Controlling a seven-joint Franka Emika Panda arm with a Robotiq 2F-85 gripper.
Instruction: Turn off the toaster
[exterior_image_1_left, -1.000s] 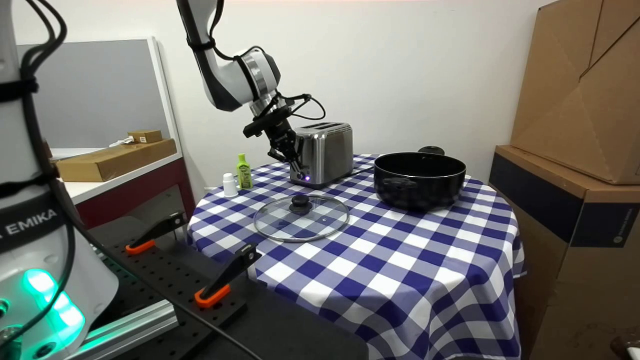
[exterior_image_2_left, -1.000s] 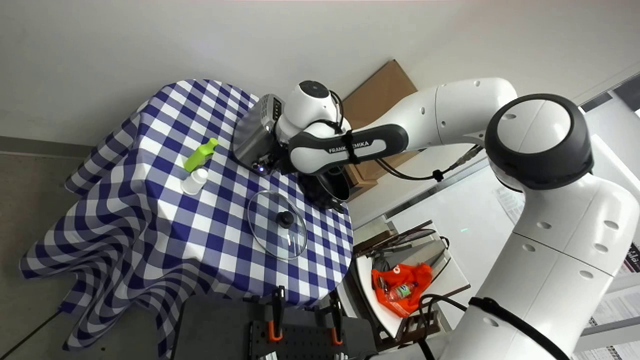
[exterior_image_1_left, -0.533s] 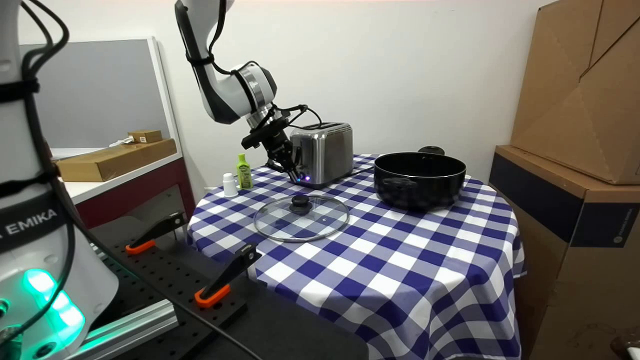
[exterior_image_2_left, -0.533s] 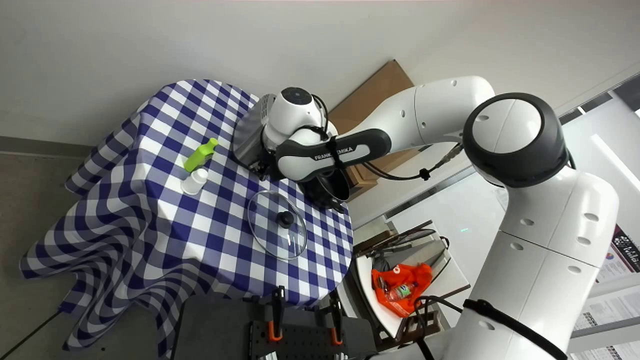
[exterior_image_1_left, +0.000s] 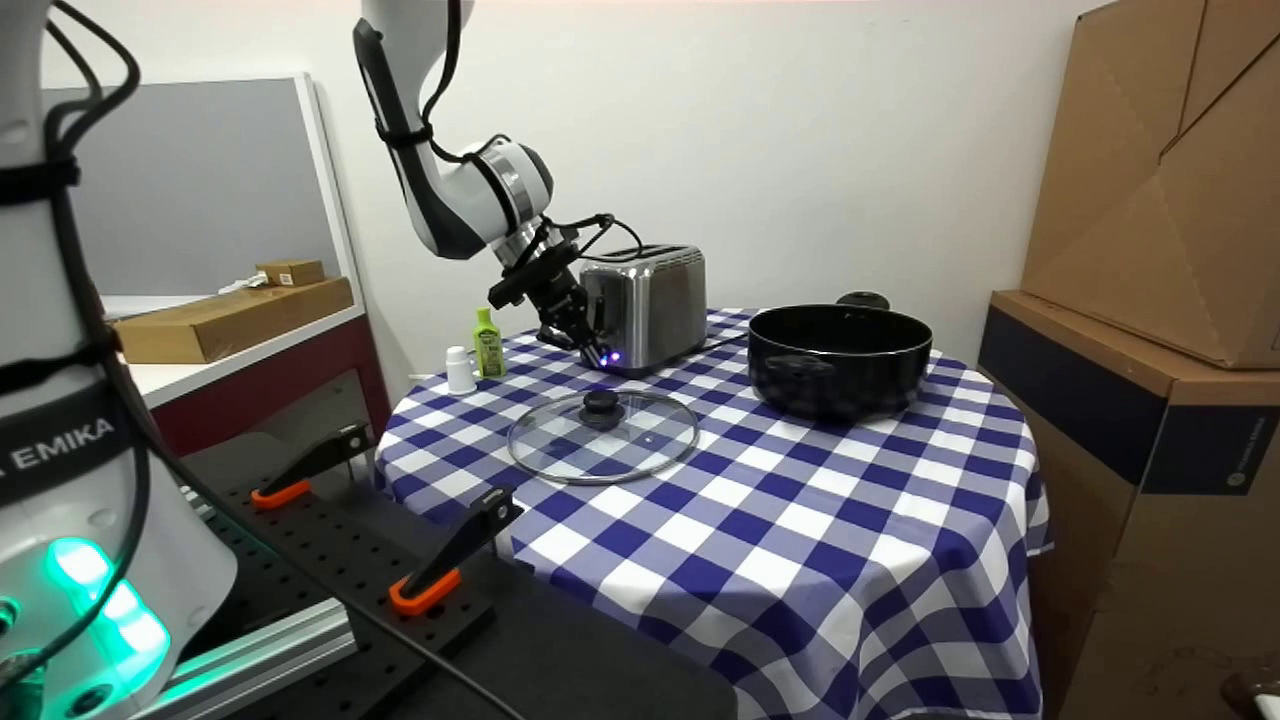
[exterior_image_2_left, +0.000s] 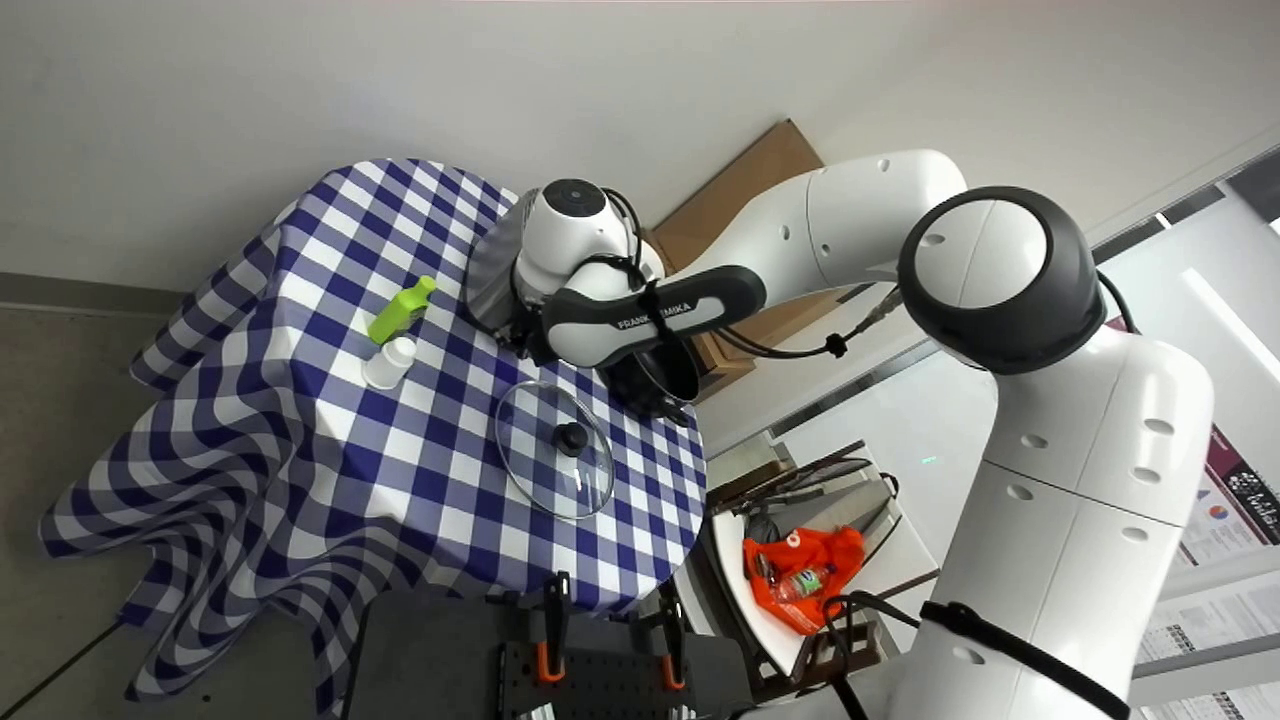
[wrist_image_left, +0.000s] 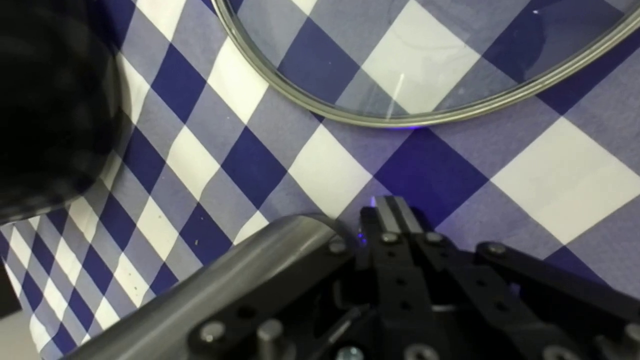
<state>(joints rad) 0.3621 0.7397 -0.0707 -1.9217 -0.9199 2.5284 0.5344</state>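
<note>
Franka arm is sitting lower than a second ago | gripper, fingertips pressing together, is pointing down at lower end of silver toaster, contact unclear | toaster is standing on blue-and-white checkered tablecloth between green bottle and black pot, glass lid lying near | violet light is glowing by fingertips

Open tablecloth gives passage between toaster and lid

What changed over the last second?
In an exterior view the arm shifted picture-left, hiding more of the toaster; its gripper dipped slightly. Nothing visibly grasped or released. Toaster, black pot, glass lid, green bottle and white container stayed put; the purple light low on the toaster stays lit.
</note>
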